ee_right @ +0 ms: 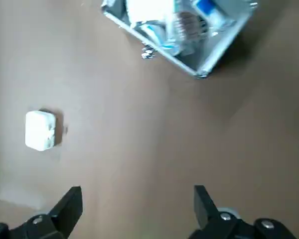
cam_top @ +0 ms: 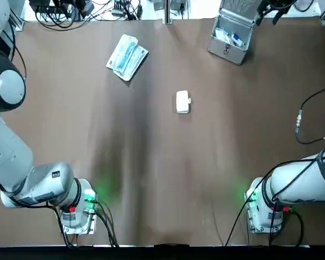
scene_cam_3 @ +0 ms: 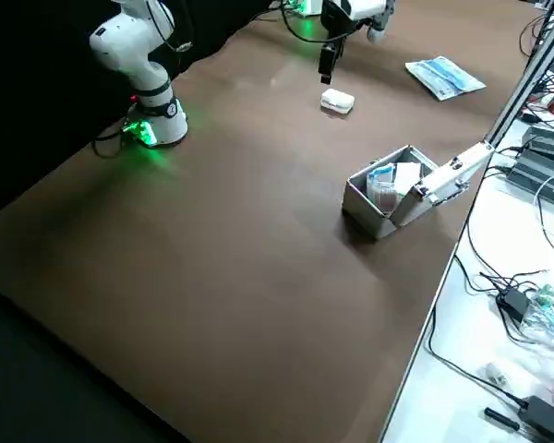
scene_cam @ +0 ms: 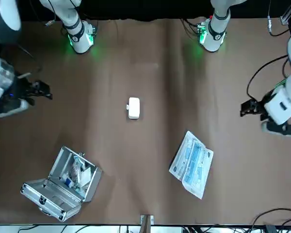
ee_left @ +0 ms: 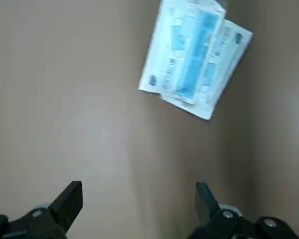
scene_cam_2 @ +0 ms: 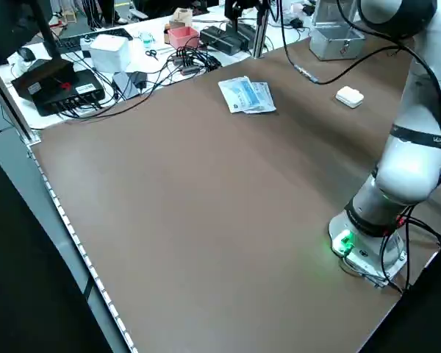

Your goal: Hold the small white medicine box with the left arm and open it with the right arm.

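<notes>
1. The left gripper [ee_left: 138, 193] hangs above the bare brown table [ee_left: 65, 99], its fingers [ee_left: 71, 195] spread wide with nothing between them.
2. Well ahead of those fingers, a pile of blue-and-white packets [ee_left: 194, 57] lies flat on the table.
3. The right gripper [ee_right: 135, 198] hovers too, fingers [ee_right: 199, 199] wide apart and empty.
4. The small white medicine box [ee_right: 40, 130] lies flat on the table, ahead of the right fingers and out past one of them, not in the gap. No finger touches it.
5. Farther ahead of the right fingers sits an open metal case [ee_right: 182, 60] holding small packs.
6. From the front, the box lies between the two grippers, well apart from each.
</notes>
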